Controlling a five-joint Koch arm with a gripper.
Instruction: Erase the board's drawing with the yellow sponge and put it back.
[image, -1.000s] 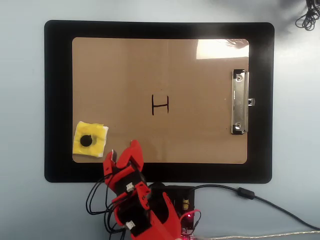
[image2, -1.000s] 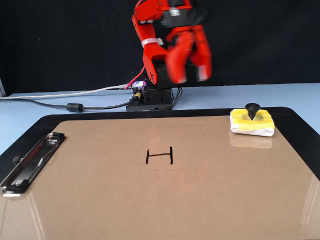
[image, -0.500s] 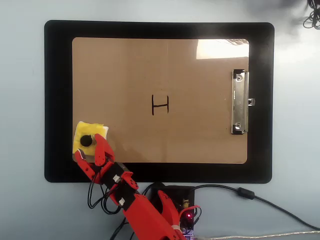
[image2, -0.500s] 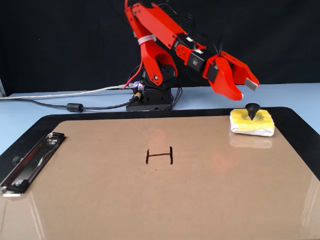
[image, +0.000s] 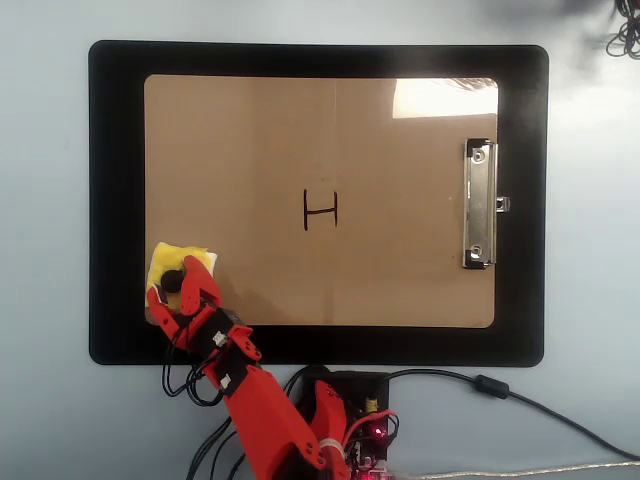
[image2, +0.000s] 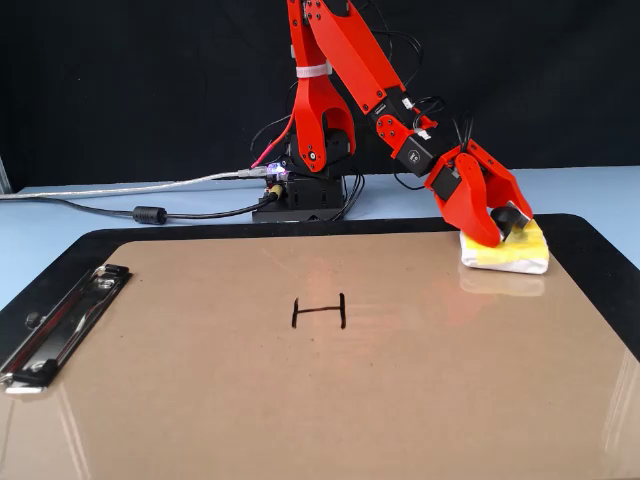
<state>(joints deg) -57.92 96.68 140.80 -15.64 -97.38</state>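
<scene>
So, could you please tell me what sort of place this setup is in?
Probably a hobby or lab tabletop: a pale blue table carrying a black mat, the arm's exposed electronics board with loose cables, and a dark backdrop.

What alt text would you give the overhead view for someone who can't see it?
A red robot gripper sits over the black knob of a yellow sponge at the lower-left corner of a brown clipboard, whose black H-shaped drawing remains unerased at centre.

Black mat (image: 115, 200) on pale blue table (image: 45, 240).

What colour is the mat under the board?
Black; the mat around the board shows best in the overhead view.
</scene>
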